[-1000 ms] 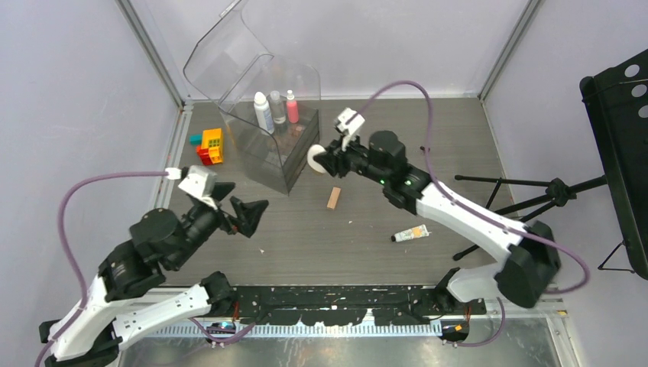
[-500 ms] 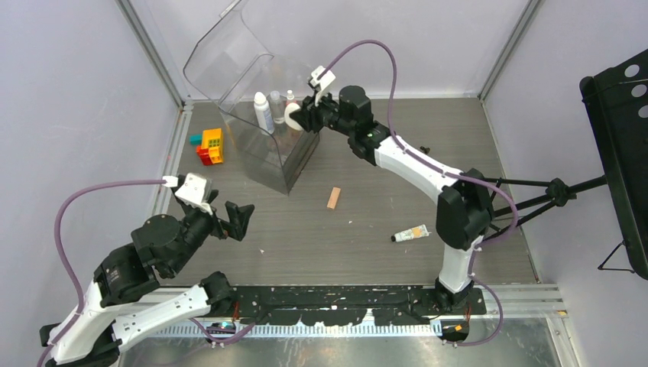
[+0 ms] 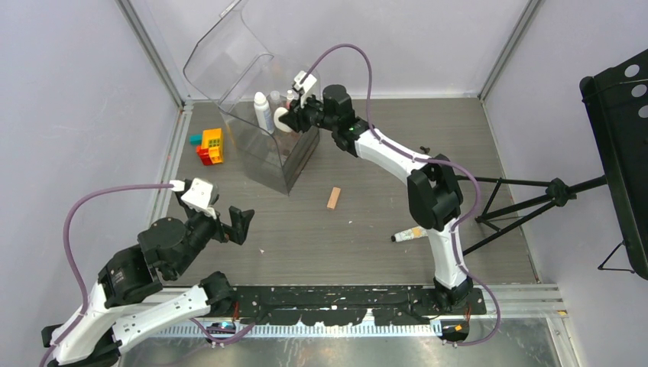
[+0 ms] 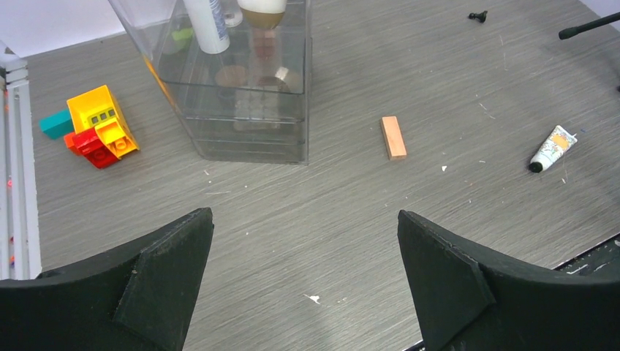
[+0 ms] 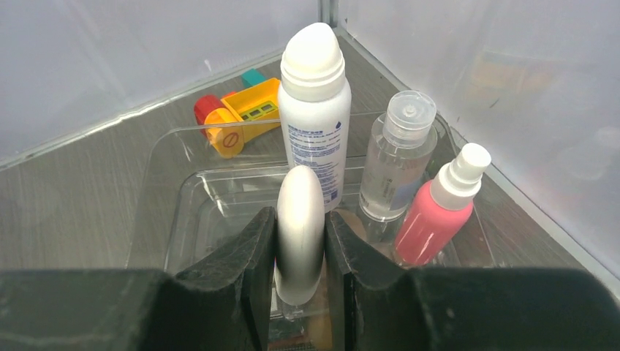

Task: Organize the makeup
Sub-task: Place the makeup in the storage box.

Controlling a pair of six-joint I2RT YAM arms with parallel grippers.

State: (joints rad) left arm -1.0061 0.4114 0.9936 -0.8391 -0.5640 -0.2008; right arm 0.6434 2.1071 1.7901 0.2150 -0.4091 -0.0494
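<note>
From above, the right gripper (image 3: 290, 119) is stretched out over the open top of the case (image 3: 269, 157), and it is clamped on the compact (image 3: 282, 118). The white bottle (image 3: 262, 112) stands in the case just to the far side of those jaws. The left gripper (image 3: 235, 222) hangs high over bare table (image 3: 351, 245), jaws spread wide, nothing in them. The sponge (image 3: 334, 197) lies well out ahead and to the right of it, and the tube (image 3: 410, 233) is further right again. The bricks (image 3: 208, 145) sit ahead and left of it, beside the case.

On the left wrist camera, the left gripper (image 4: 303, 241) is gaping, with only table between the two pads. Straight ahead of the jaws stands the case (image 4: 248, 117), with the white bottle (image 4: 207, 25) inside at the top. The sponge (image 4: 394, 137) is ahead, just right of centre, flat on the table. The tube (image 4: 553, 148) lies far off to the right, and the bricks (image 4: 95, 126) far off to the left.

On the right wrist camera, the right gripper (image 5: 300, 252) pinches the compact (image 5: 300, 219) edge-on, upright, both pads pressed against its faces. It hangs above the case's top tray (image 5: 183, 194). Just beyond the jaws stands the white bottle (image 5: 314, 110), the clear bottle (image 5: 398, 161) is beyond and right, and the pink bottle (image 5: 439, 216) is right of the jaws, all upright in the tray. The bricks (image 5: 237, 110) lie beyond, outside the case.
</note>
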